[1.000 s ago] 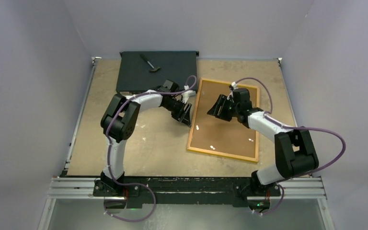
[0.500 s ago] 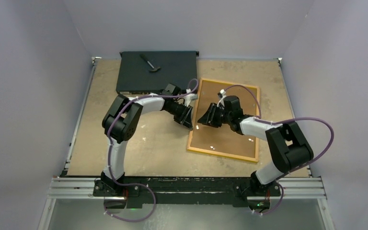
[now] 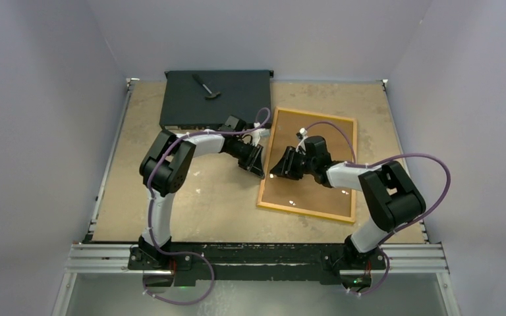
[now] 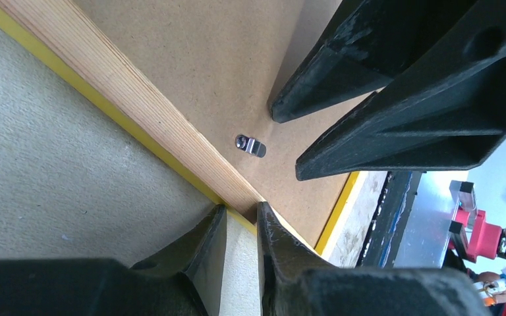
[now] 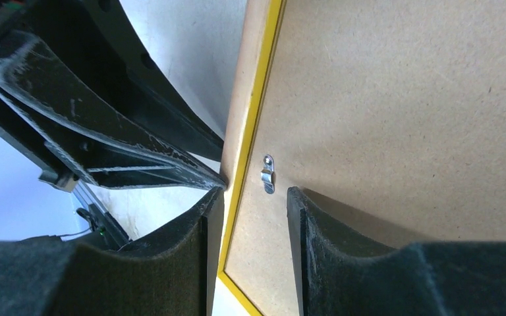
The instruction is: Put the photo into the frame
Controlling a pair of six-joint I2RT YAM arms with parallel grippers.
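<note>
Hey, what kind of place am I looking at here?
Probably a robotics lab test cell: white-and-black left arm and right arm bolted to an aluminium rail, a worn tan tabletop boxed in by plain pale wall panels.

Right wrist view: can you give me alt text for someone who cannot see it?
The right gripper, fingers open, is over the board beside the yellow-edged rail of the frame, which lies back up. A small metal clip sits between its fingertips on the brown backing board. The left gripper meets the same rail from outside.
</note>
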